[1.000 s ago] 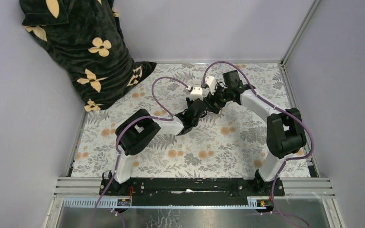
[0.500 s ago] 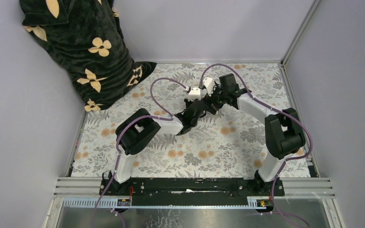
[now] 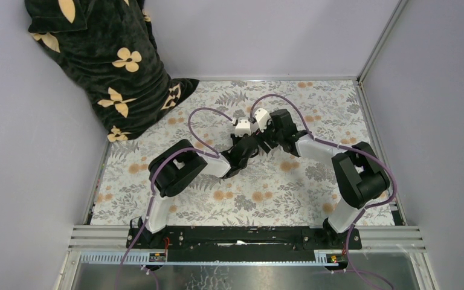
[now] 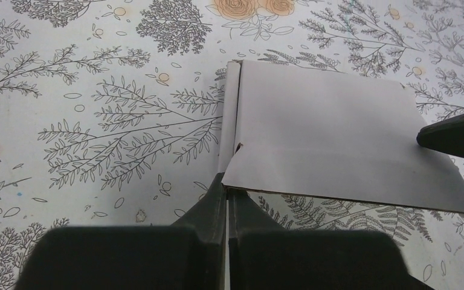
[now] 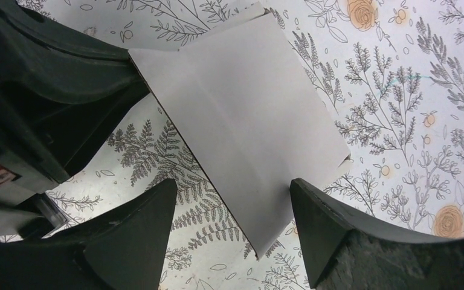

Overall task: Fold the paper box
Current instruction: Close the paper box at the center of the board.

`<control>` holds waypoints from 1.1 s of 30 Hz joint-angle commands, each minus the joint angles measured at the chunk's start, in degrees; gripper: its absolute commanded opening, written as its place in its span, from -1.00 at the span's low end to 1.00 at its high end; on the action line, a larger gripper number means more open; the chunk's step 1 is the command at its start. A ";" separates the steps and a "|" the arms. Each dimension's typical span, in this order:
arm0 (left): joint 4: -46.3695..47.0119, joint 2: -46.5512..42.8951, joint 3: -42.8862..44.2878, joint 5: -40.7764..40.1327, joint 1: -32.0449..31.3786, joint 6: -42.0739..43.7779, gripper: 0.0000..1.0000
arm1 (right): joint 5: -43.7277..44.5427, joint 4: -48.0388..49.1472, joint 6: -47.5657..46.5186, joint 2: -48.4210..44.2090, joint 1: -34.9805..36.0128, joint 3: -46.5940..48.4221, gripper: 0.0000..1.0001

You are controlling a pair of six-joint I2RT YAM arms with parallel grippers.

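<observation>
The left end effector [image 4: 225, 179] pinches an edge of the box [image 4: 332, 139]; the right end effector [image 5: 232, 186] stands open astride it. Folding seems midway; next the right must close.

The worktop [image 3: 278, 193] has a pale cloth cover printed with grey ferns and orange roses. A dark green plush fabric with cream flower shapes [image 3: 115, 66] is heaped in the far left corner, possibly a blanket, draping onto the cover's edge. Plain lavender walls [image 3: 248, 36] surround it, with an aluminium rail [image 3: 377, 42] in the right corner.
</observation>
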 commanded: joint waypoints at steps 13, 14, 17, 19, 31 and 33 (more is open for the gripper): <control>2.46 -2.91 -7.15 2.69 1.70 -0.69 -0.93 | 3.96 -4.40 -9.02 7.67 7.88 0.52 0.32; 2.91 -3.34 -7.72 2.98 1.76 -0.78 -0.89 | 4.17 -4.53 -9.24 7.92 7.91 0.52 0.32; 3.81 -3.93 -8.51 3.67 1.81 -1.20 -0.77 | 4.06 -4.94 -9.52 8.38 8.04 0.94 0.31; 3.66 -4.27 -8.76 4.02 1.80 -1.69 -0.66 | 3.61 -7.04 -9.66 8.67 8.05 1.45 0.31; -0.63 -7.84 -9.31 6.76 3.40 -4.10 -0.38 | -0.41 -16.76 -10.03 13.64 8.05 9.22 0.35; -0.63 -8.97 -10.25 7.43 4.25 -4.35 -0.37 | -1.37 -17.54 -9.71 13.92 7.96 10.43 0.36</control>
